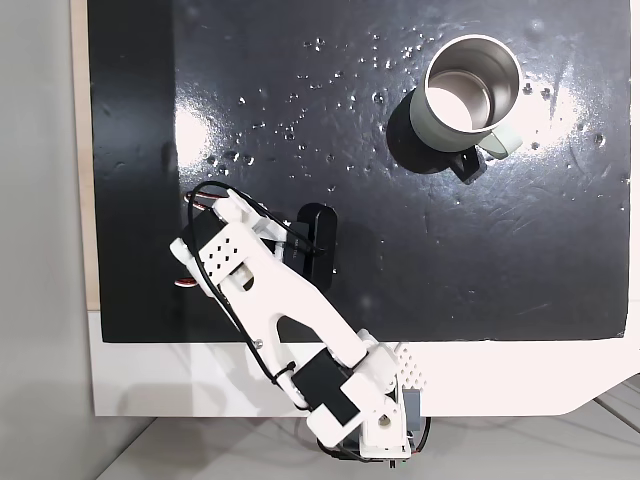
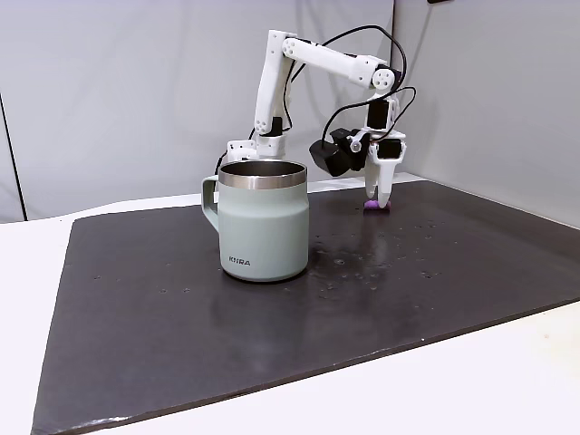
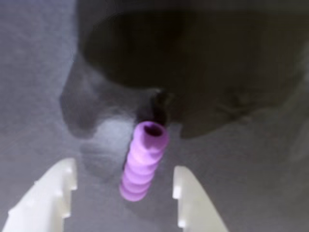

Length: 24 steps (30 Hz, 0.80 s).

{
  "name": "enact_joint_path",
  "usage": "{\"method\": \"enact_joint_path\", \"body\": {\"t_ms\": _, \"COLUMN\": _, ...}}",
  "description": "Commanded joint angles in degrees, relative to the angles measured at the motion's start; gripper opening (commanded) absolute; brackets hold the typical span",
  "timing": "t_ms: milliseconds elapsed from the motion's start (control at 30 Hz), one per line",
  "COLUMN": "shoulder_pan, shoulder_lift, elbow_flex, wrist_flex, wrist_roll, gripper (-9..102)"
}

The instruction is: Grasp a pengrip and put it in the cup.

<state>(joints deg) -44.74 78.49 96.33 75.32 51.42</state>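
The light-purple ribbed pengrip (image 3: 143,162) lies on the black mat, and in the wrist view it sits between my two white fingers (image 3: 53,191) with a gap on each side. My gripper (image 3: 124,173) is open around it, tips down close to the mat. In a fixed view from the side, the gripper (image 2: 380,205) points straight down over the small purple pengrip (image 2: 372,209) at the far right of the mat. The grey-green steel-rimmed cup (image 2: 264,220) stands upright well to the left of it, handle on its left. From above, the cup (image 1: 471,96) is at the upper right.
The white arm (image 1: 290,300) reaches from its base at the bottom edge up and left across the black mat (image 1: 480,260), with the black wrist camera (image 1: 315,238) at its end. Water droplets speckle the mat near the cup. A white table border surrounds the mat.
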Motion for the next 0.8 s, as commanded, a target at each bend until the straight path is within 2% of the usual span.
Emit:
{"method": "enact_joint_path", "body": {"t_ms": 0, "shoulder_pan": -0.3, "shoulder_lift": -1.0, "elbow_flex": -3.8, "wrist_flex": -0.7, "wrist_roll": 0.7, "gripper": 26}}
{"method": "enact_joint_path", "body": {"t_ms": 467, "shoulder_pan": 0.7, "shoulder_lift": -6.6, "elbow_flex": -4.6, "wrist_flex": -3.3, "wrist_roll": 1.0, "gripper": 20}}
{"method": "enact_joint_path", "body": {"t_ms": 767, "shoulder_pan": 1.0, "shoulder_lift": -7.0, "elbow_flex": -4.9, "wrist_flex": -2.2, "wrist_roll": 0.1, "gripper": 3}}
